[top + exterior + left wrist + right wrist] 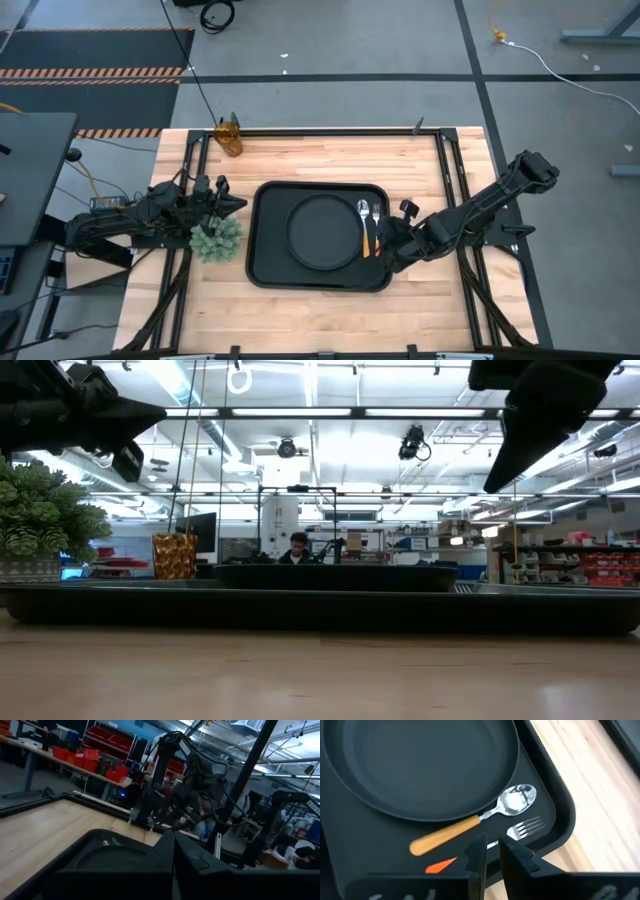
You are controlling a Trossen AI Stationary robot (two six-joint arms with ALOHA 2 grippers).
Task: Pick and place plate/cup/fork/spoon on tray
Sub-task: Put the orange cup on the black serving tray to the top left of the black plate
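The black rectangular tray (268,262) lies mid-table with the round black plate (322,232) on it. The spoon (470,822), with a silver bowl and a tan handle, leans on the plate's right rim. The fork (525,827), with silver tines and an orange handle, lies flat on the tray beside it. The amber cup (230,137) stands on the table near the far left edge. My right gripper (491,851) hovers above the fork's neck, open by a narrow gap and clear of it. My left gripper (240,205) is shut and empty left of the tray.
A green leafy clump (217,238) stands on the table just left of the tray, under my left arm. Bare wood lies near and far of the tray. In the low view a person (298,548) shows in the room far behind the table.
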